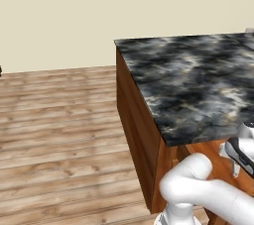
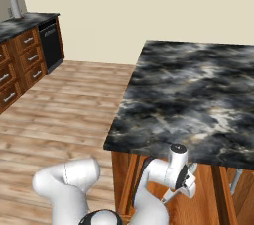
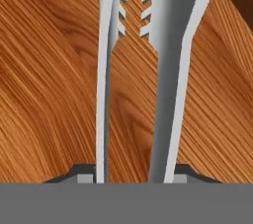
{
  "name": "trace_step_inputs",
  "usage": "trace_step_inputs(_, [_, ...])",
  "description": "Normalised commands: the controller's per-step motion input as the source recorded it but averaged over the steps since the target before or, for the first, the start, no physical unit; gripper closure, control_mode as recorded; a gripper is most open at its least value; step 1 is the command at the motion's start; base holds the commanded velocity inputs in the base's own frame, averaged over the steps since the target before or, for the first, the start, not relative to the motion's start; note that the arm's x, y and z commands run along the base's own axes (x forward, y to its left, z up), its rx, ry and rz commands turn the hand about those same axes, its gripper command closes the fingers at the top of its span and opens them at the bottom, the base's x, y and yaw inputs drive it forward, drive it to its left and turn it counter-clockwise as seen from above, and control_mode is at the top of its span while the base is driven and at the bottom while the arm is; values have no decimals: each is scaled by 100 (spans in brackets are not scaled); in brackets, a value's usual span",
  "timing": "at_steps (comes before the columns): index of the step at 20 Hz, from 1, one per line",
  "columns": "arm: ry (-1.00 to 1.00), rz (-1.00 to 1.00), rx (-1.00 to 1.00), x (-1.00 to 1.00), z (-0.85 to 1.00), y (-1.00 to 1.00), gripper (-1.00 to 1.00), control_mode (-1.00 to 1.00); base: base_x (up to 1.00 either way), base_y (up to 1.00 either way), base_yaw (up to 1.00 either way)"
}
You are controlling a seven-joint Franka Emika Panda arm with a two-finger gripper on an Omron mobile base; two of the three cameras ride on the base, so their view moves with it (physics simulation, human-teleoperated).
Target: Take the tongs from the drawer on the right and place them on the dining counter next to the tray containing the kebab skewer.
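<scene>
In the hand view, the two small dark finger tips (image 3: 84, 172) sit at the bottom, mostly cut off by the frame edge. The gripper (image 3: 132, 174) is partly closed on the grey metal tongs with toothed ends (image 3: 163, 70), whose two arms run up from between the tips. The tongs' handle end is hidden, and their toothed tips are cropped at the top. Behind them lies reddish-brown wood grain (image 3: 49, 85); which panel it belongs to cannot be told. In the right base view the white arm reaches low under the edge of the glossy black marbled stone dining counter (image 2: 193, 90). Beyond stretches a pale plank floor (image 2: 69, 105) and brown kitchen cabinets (image 2: 20, 60) against the wall.
</scene>
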Motion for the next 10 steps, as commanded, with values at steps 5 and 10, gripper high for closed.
trace_step_inputs(5, [0,1,0,-47,77,0,100,-100,0,0,0])
trace_step_inputs(10, [0,1,0,-55,73,0,100,-100,0,0,0])
